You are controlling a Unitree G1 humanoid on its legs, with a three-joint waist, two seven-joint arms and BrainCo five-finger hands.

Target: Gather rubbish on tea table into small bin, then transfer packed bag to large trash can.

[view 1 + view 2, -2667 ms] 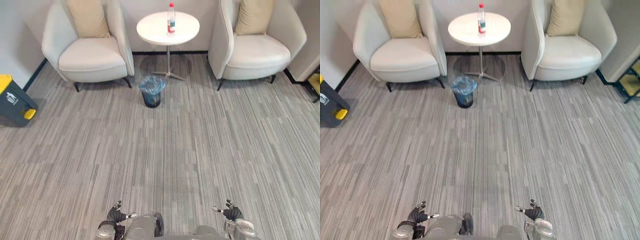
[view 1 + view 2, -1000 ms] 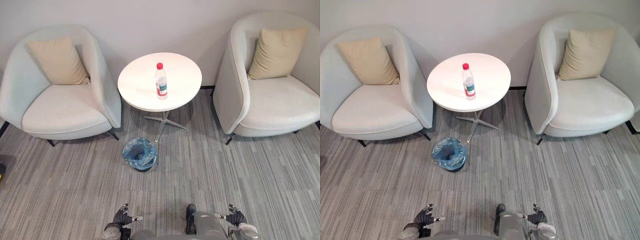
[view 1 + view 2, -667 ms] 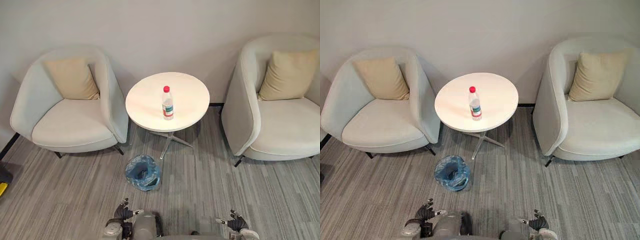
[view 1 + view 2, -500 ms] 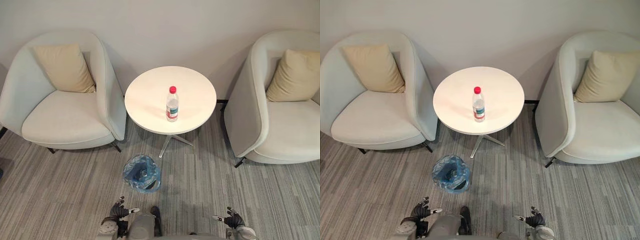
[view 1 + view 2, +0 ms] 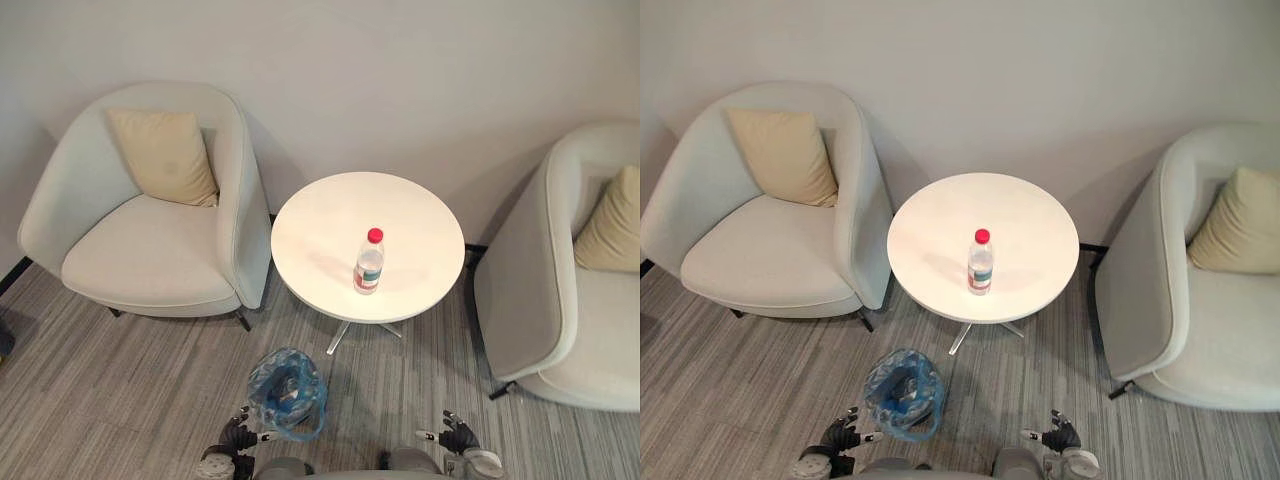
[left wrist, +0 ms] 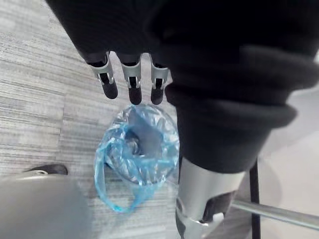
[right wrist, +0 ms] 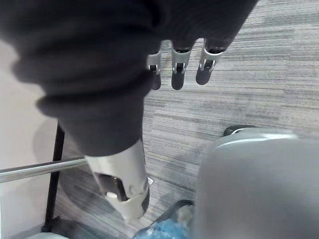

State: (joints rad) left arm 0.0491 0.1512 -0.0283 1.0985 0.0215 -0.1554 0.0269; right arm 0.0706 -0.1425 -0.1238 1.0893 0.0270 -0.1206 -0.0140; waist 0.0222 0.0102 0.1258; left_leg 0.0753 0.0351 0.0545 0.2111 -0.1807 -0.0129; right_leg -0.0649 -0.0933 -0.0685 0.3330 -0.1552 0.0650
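A clear plastic bottle (image 5: 368, 262) with a red cap and a label stands upright on the round white tea table (image 5: 320, 230). On the carpet in front of the table sits the small bin (image 5: 287, 393) lined with a blue bag; the left wrist view looks down into the blue-lined bin (image 6: 137, 154). My left hand (image 5: 238, 437) hangs low beside the bin, fingers relaxed and holding nothing. My right hand (image 5: 456, 438) hangs low to the right of the table's foot, also open with nothing in it.
Two pale armchairs flank the table: the left armchair (image 5: 150, 250) carries a beige cushion (image 5: 165, 155), and the right armchair (image 5: 570, 310) has another cushion (image 5: 608, 232). A plain wall stands behind. Grey striped carpet (image 5: 90, 400) lies in front.
The camera has come closer and swung left: table and bin now sit nearer and lower, the right armchair is partly cut off. Both hands stay hanging low.
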